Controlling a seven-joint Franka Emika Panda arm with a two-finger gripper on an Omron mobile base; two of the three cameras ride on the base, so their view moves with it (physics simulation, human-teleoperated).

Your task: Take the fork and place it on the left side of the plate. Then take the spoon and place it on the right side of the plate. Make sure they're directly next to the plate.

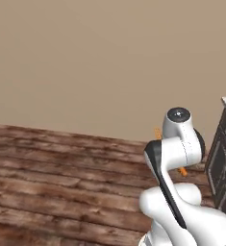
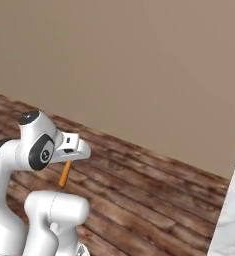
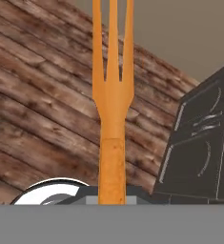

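My gripper (image 3: pixel 112 200) is shut on the handle of the slim orange fork (image 3: pixel 113 95), which points away from the hand with its tines far from me, held above the wooden planks. From the right base view the fork (image 2: pixel 64 175) sticks out below the hand as a short orange rod. Two orange bits of the fork (image 1: pixel 182 170) peek out behind the arm's upper joint in the left base view. A curved piece of the plate (image 3: pixel 46 189), with a black ring and a white inside, lies just left of the fork handle at the bottom of the hand view. The spoon is out of view.
A dark cabinet with glossy panel fronts (image 3: pixel 199 147) stands on the right, also seen at the right edge of the left base view (image 1: pixel 224 178). Brown wooden planks (image 1: pixel 61 182) spread below a plain beige wall (image 2: pixel 139 65). A pale marbled surface (image 2: pixel 232 215) edges the right base view.
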